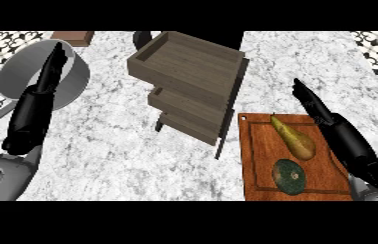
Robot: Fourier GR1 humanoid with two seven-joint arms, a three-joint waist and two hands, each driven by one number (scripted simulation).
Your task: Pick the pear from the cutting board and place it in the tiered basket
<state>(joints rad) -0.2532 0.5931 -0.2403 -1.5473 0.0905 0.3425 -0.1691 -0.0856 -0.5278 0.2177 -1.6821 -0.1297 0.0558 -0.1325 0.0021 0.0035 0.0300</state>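
With the right hand open, fingers straight, the pear lies untouched on the cutting board just to its left; it should curl round the pear's thick end. Tiered basket further left.

2 arms visible, both entering from the lower edge. Left hand: black, glossy, long and narrow, tapering to slim pointed fingers with faint highlights along the edges. Left forearm: light grey, smooth rounded shell, meeting the black hand at a clear seam near the wrist. Right hand: same black finish, slim tapered fingers, broader rounded body toward the wrist. Right forearm: grey, only a small piece showing at the corner. No cables, screws or markings can be made out.
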